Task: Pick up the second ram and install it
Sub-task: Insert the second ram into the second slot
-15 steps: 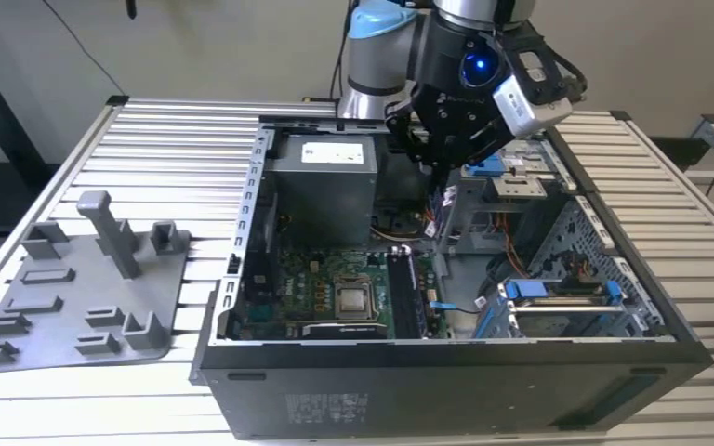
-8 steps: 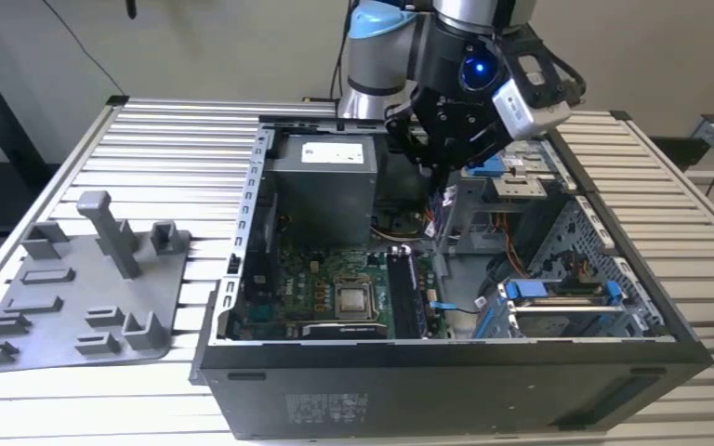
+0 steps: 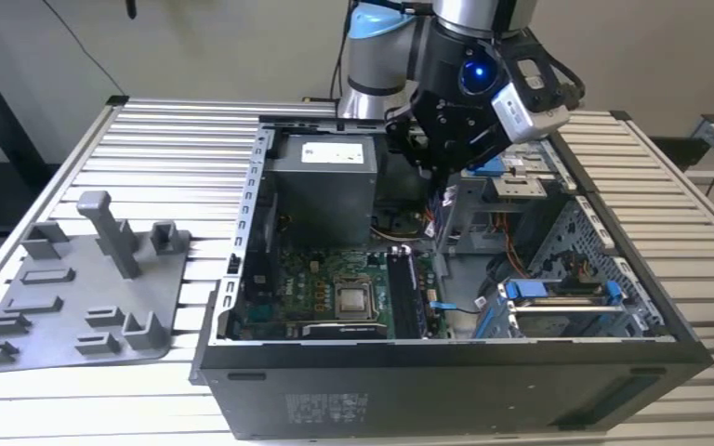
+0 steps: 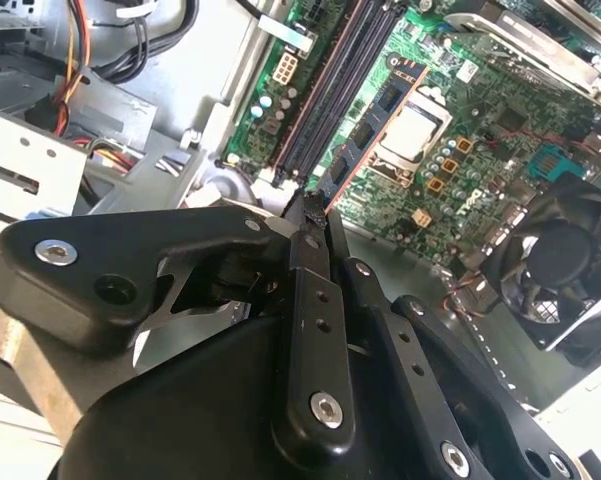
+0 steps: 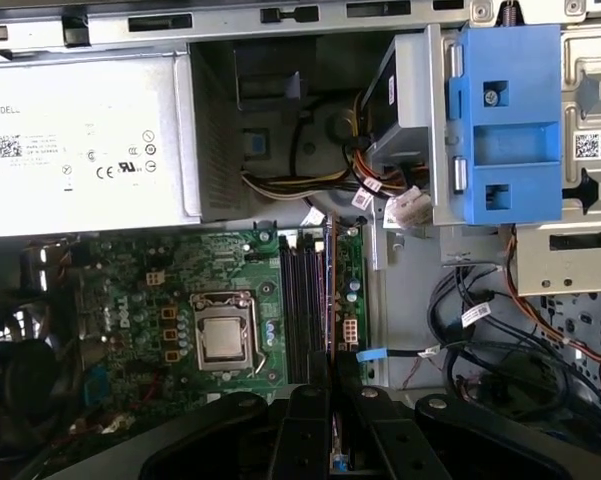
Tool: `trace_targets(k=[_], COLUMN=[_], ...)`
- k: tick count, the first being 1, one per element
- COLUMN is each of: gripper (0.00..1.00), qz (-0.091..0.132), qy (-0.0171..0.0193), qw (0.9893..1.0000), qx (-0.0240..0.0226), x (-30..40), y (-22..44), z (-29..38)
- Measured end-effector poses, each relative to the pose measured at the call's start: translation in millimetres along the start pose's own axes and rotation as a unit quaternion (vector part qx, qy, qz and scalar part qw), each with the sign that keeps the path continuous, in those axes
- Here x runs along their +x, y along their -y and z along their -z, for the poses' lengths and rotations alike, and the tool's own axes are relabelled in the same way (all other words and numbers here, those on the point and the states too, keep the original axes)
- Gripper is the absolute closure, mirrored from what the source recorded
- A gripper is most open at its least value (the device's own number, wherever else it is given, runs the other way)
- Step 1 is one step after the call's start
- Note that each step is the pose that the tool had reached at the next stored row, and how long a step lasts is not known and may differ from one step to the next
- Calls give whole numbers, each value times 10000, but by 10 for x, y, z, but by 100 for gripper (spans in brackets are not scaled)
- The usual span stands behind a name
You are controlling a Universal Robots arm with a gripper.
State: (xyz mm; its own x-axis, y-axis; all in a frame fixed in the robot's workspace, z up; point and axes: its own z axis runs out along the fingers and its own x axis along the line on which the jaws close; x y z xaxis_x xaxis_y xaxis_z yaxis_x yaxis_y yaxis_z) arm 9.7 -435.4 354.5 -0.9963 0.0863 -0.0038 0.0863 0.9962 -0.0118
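Observation:
My gripper (image 3: 437, 165) hangs over the open computer case (image 3: 456, 358), above the right part of the motherboard (image 3: 320, 288). It is shut on the second ram (image 4: 372, 125), a narrow dark stick with black chips and a copper edge that sticks out past the fingertips. In the first wrist view the second ram (image 5: 328, 290) appears edge-on, lined up along the long black memory slots (image 5: 300, 295) and just beside them. In the second wrist view the stick floats above the board between the slots (image 4: 330, 90) and the CPU socket (image 4: 412, 130). My gripper (image 5: 330, 372) is in both wrist views (image 4: 313, 205).
A grey plastic fixture with an upright post (image 3: 109, 232) lies on the slatted table at the exterior view's left. Inside the case are the power supply (image 3: 320, 181), a blue drive bracket (image 5: 505, 120), loose cables (image 5: 460, 320) and a fan (image 4: 560, 265).

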Motion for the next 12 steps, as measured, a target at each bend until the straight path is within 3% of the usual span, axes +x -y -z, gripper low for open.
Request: trace_targets(k=[12], gripper=[86], qz=[0], qy=[0], qw=[10000], qx=[0], x=[-6], y=[6], z=[-33])
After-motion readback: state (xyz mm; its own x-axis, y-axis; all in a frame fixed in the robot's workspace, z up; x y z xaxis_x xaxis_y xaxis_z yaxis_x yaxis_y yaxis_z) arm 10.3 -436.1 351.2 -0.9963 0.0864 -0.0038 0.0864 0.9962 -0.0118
